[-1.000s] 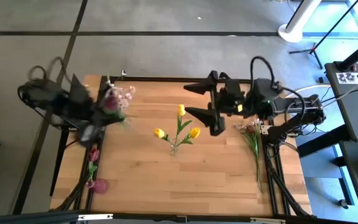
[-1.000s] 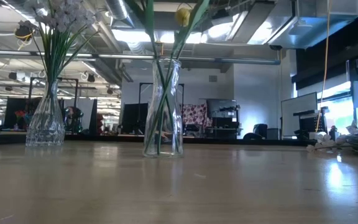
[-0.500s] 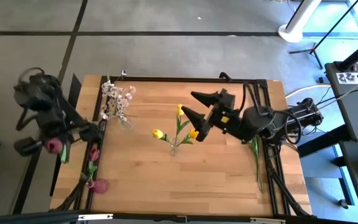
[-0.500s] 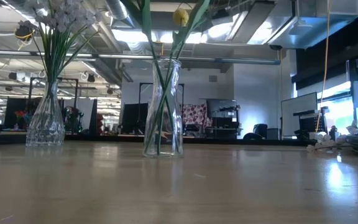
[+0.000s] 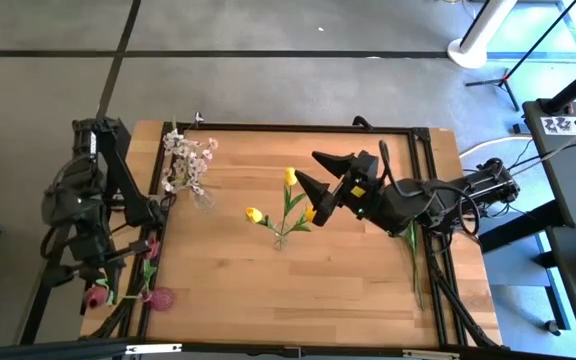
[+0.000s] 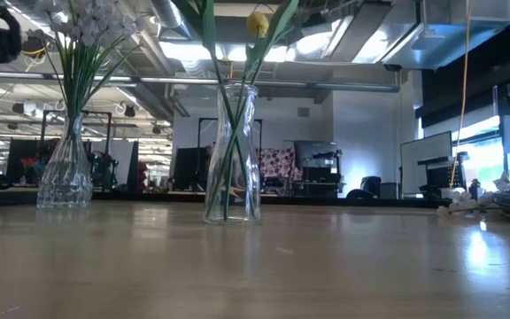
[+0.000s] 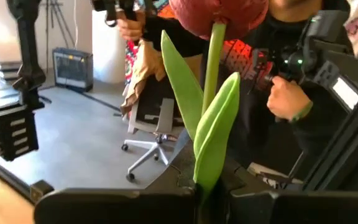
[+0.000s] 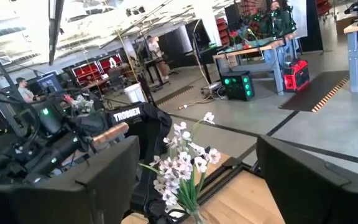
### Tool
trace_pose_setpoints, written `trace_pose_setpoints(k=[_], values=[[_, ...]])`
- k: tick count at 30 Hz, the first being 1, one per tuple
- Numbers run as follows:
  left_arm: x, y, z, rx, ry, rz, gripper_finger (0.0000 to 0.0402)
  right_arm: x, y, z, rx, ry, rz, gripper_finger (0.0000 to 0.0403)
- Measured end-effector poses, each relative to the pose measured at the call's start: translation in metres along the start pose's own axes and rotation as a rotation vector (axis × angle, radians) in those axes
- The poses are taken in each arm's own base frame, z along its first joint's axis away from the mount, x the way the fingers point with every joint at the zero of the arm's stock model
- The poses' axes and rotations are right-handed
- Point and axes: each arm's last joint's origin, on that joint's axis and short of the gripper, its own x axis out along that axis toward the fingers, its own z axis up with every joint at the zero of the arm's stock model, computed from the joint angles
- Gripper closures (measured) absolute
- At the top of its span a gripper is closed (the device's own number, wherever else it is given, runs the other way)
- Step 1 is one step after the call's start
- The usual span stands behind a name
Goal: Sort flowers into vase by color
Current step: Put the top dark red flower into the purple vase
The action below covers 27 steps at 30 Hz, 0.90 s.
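Two arms work at the wooden table (image 5: 228,280). At the far left, off the table's left edge, the left claw (image 5: 96,292) is clamped shut on the green stem of a dark red bloom (image 5: 95,297); the left wrist view shows that stem rising from between the closed fingers, with the red head (image 7: 219,15) above and a person beyond. Just right of it, at the table's near-left corner, another dark red bloom stands in a pink vase. Toward the far left stands a glass vase of white-pink blossoms (image 5: 190,160). At the centre, a second vase holds three yellow tulips (image 5: 290,178). Right of them, the right claw (image 5: 308,172) hovers with its fingers spread wide, holding nothing. Near the right edge lies another white-pink spray (image 5: 408,235).
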Motion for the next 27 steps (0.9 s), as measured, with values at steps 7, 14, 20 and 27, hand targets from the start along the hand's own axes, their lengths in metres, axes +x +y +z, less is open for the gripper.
trace_pose_setpoints(k=[7, 14, 20, 27], values=[[0.001, -0.005, -0.019, 0.024, 0.023, 0.018, 0.0401, 0.000, -0.001, 0.001, 0.023, -0.012, -0.033, 0.0080], [-0.005, -0.006, -0.042, 0.036, 0.020, 0.024, 0.0401, 0.000, -0.001, 0.000, 0.053, -0.012, -0.032, 0.0080], [-0.017, 0.000, -0.063, 0.013, 0.004, 0.044, 0.0391, 0.000, -0.001, 0.000, 0.056, -0.011, -0.032, 0.0080], [-0.026, 0.007, -0.085, -0.049, -0.005, 0.068, 0.0363, 0.002, 0.000, -0.006, 0.029, 0.008, -0.036, 0.0079]])
